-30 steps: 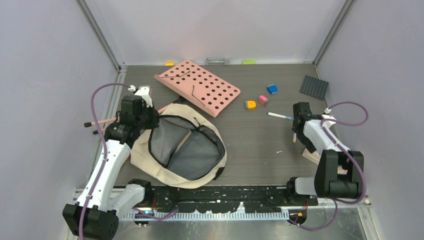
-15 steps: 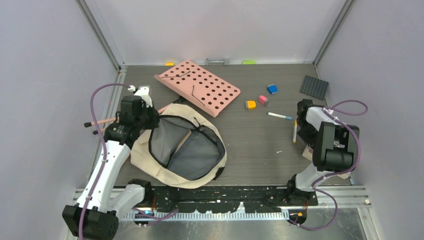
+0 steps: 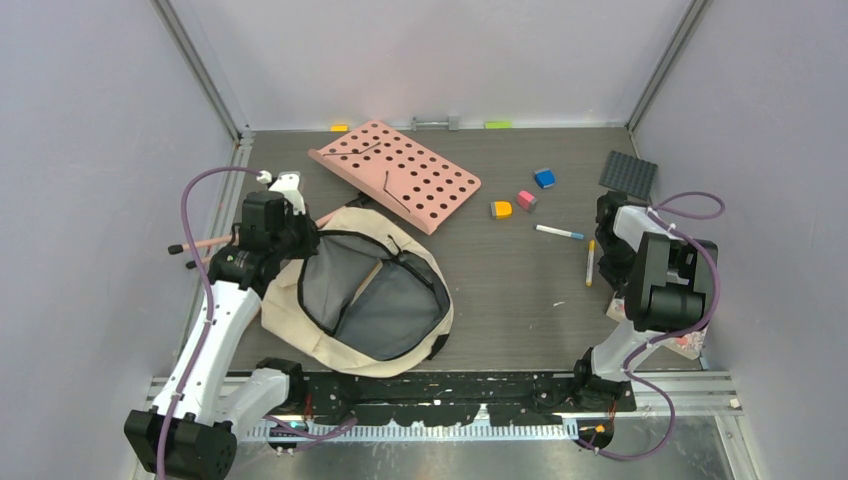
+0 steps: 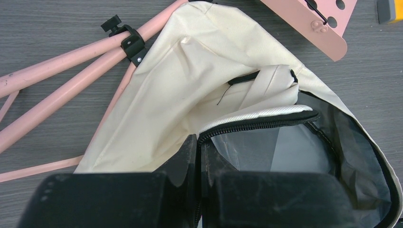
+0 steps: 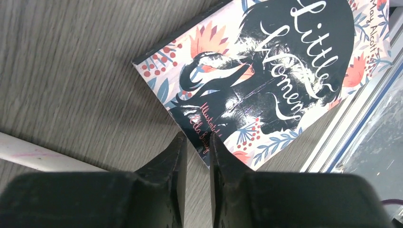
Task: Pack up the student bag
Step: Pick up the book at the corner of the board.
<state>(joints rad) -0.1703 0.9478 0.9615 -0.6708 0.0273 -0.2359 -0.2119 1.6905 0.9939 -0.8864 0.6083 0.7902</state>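
**Student bag (image 3: 395, 310) lying unzipped, tabletop's (image 3: 520, 300) left side**

The left end effector (image 4: 199, 142) is clamping the bag's zipper rim. The right end effector (image 5: 197, 140) is hovering over a book (image 5: 266, 71), fingers narrowly apart, gripping nothing.

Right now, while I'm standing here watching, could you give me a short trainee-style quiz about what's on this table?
1. True or false: the cream backpack is zipped closed.
2. What title is on the book by the right gripper? A) Little Women B) Emma C) Dracula
3. Fill in: the left gripper is shut on the backpack's ___ edge.
Key: 1 false; 2 A; 3 zipper.
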